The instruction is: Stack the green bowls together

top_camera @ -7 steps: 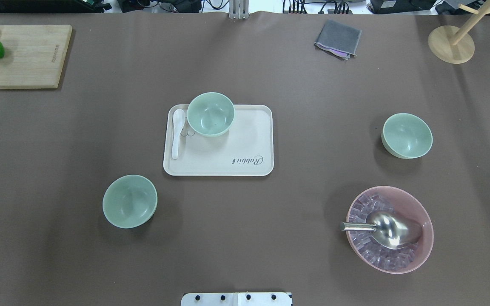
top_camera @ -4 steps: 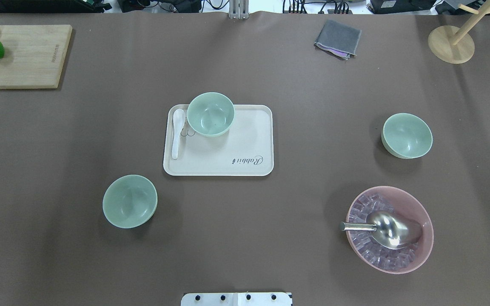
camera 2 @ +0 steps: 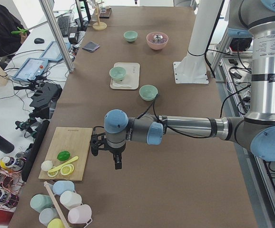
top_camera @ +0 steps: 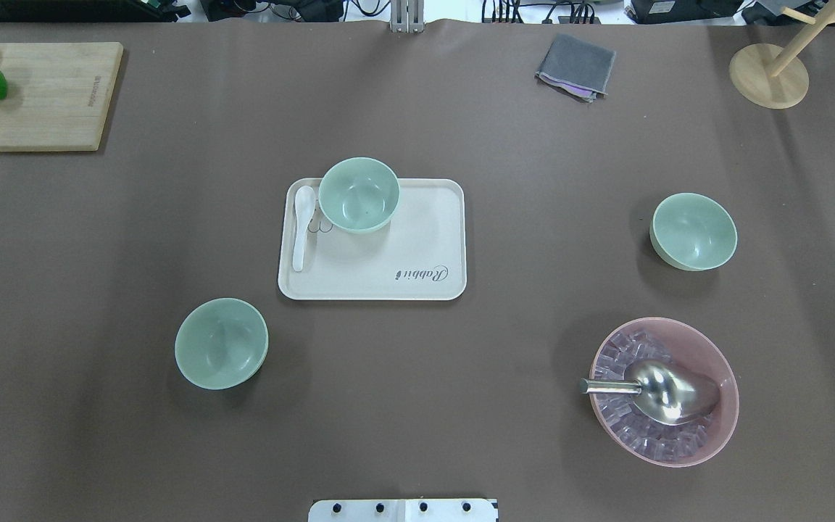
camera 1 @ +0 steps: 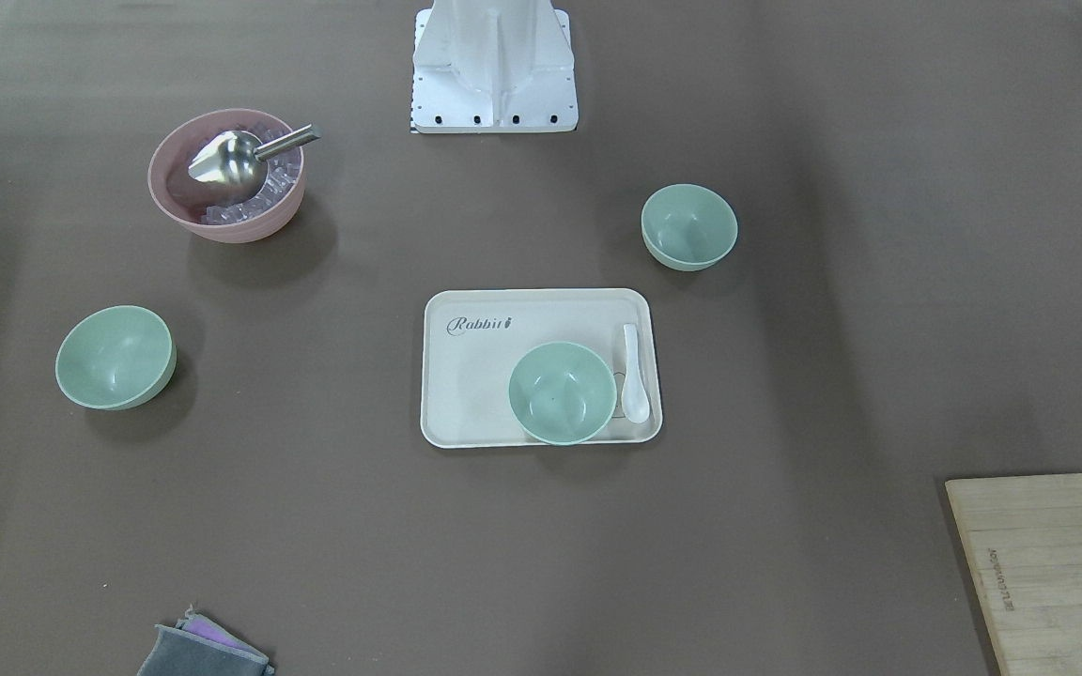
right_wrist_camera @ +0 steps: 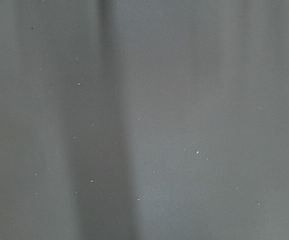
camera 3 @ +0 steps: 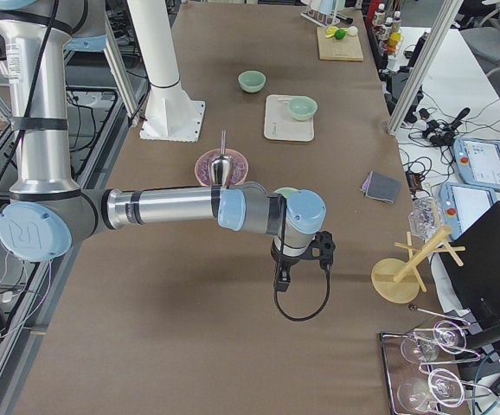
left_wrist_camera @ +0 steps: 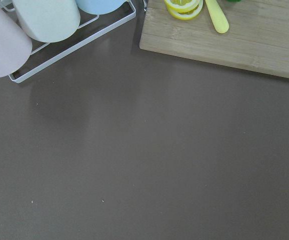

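Away from both jaws lie green bowls [top_camera: 358, 194].

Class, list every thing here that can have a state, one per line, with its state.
middle green bowl: upright, empty, on tray.
left green bowl: upright, empty, unstacked.
right green bowl: upright, empty, unstacked.
pink bowl: upright, holding ice, scoop.
left gripper: jaws open.
right gripper: jaws open.

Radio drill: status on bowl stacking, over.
Left gripper, right gripper: open. Three pale mint-green round plastic bowls unstacked, one on cream tray. White spoon beside it.
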`<state>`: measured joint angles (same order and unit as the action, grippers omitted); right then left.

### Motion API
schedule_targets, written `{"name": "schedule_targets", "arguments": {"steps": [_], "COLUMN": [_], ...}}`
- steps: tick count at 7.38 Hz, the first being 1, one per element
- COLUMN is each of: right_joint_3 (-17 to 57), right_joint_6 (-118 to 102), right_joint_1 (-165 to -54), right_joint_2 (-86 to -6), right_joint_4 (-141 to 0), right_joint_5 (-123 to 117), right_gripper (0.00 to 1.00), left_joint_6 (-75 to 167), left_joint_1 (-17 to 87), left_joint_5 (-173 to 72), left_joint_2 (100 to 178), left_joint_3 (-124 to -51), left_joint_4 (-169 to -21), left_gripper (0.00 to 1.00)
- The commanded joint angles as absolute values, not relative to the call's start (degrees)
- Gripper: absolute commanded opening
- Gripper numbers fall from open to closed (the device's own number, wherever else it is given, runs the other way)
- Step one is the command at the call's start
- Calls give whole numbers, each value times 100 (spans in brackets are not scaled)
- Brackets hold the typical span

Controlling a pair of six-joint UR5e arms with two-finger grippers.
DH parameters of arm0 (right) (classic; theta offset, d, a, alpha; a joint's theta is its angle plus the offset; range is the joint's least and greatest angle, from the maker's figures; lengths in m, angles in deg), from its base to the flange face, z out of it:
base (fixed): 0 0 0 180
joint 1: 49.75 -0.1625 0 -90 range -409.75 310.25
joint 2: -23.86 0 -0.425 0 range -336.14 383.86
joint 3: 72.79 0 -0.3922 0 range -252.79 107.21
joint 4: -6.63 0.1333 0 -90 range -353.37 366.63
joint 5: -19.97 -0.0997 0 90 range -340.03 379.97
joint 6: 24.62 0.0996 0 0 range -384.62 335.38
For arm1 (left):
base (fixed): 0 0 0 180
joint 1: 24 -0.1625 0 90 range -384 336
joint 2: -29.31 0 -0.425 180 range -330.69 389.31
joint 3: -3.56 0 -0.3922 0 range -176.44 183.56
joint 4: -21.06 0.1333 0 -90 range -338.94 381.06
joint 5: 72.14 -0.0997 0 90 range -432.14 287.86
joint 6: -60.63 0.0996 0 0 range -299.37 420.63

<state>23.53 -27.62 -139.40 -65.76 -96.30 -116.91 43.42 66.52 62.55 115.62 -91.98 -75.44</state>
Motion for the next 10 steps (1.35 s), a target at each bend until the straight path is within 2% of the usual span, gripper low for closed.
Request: {"name": "schedule_targets", "arguments": {"steps": [1,10], "right_joint_3": [2362,2362], "right_joint_6": [-2761,-2752], "right_joint_1": [-13940,-13940], "right_joint_2": [-6570,-6412], "right_joint_4": [-9612,-9629], "right_joint_5": [-11705,-11687], "right_gripper": [100,100], "left_joint_6": [4331,4314], "left_joint_1": [6652,6652], "left_joint_5": [6269,6251], "left_joint_2": [11554,11676], "left_joint_3": [-9198,-9294], "left_joint_4": [-7553,-7544], "left_gripper": [98,98]}}
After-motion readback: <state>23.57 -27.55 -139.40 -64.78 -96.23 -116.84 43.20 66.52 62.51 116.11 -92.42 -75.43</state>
